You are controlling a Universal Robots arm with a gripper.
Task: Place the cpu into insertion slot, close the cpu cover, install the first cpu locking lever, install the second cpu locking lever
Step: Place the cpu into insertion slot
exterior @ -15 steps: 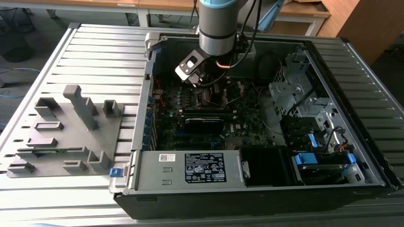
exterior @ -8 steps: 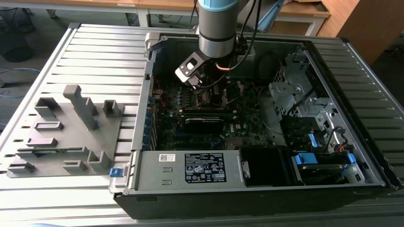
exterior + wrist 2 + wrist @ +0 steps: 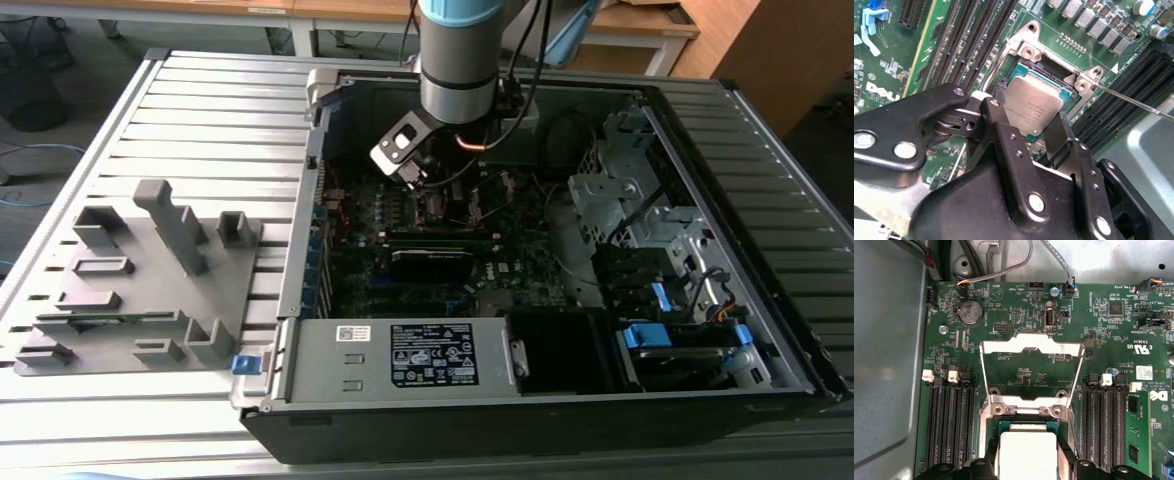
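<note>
Grey metal cpu (image 3: 1034, 105) sat pinched at two opposite edges in your tool (image 3: 1029, 114), fingers narrowly parted, right over the slot (image 3: 1054, 67) with the cover (image 3: 1029, 342) lying open, so I judged you at placement, which called for a square, level lowering.

Soft even light, one hot spot
The cpu (image 3: 1027, 455) glares white in the first wrist view; the computer case (image 3: 534, 425) lies shadowed inside, the table (image 3: 200, 110) bright
</note>
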